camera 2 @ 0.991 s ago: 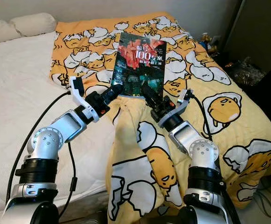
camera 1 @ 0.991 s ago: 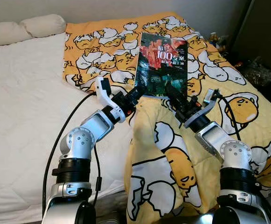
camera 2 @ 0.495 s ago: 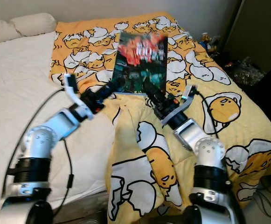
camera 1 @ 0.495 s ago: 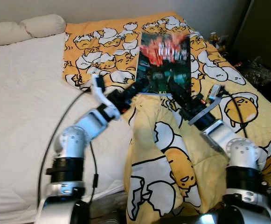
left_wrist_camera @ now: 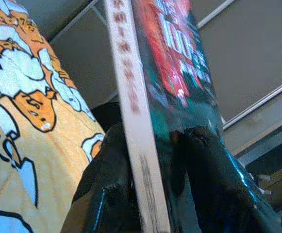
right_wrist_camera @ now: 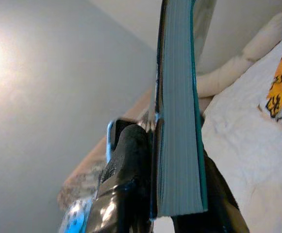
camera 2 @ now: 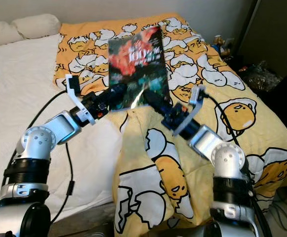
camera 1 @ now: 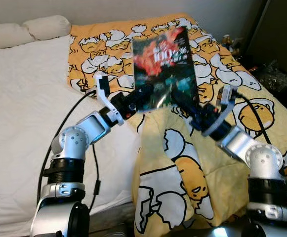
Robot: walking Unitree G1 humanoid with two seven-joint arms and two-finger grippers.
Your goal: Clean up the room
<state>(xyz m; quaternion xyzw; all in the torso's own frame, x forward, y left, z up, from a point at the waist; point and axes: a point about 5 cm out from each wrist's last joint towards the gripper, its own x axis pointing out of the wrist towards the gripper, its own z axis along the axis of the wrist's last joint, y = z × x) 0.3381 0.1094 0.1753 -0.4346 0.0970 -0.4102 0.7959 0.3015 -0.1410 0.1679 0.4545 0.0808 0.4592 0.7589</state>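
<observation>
A book with a dark green and red cover is held up off the bed, tilted with its top leaning left. My left gripper is shut on its lower left corner, and the left wrist view shows the spine pinched between the black fingers. My right gripper is shut on the lower right edge. The right wrist view has the page block clamped between its fingers.
An orange duvet with cartoon egg figures covers the right half of the bed and hangs over the near edge. Bare white mattress and a pillow lie to the left. Clutter sits on the floor at the right.
Both grippers have raised the book a little higher, tilting it to the left. Both arms moved up with it.
</observation>
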